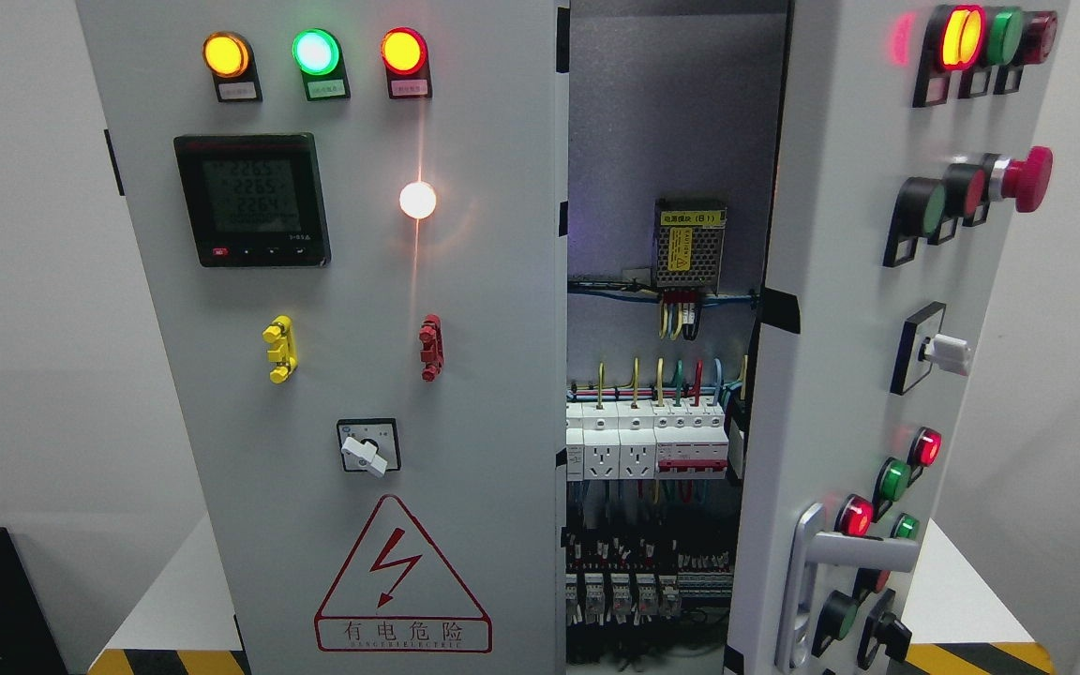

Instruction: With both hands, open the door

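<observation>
Looking at the cabinet, I see the right door (840, 328) swung partly outward and the left door (334, 328) closed; neither hand shows, so finger state is unknown. I judge the steel panel stiff, hinged; the silver lever handle (807, 572) suits gripping.

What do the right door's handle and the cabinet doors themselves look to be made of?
The handle looks like brushed or satin metal: silvery grey with soft highlights. The right door and left door look like sheet metal with matte light-grey paint, flat and evenly coloured; painted plastic cannot be ruled out.
</observation>
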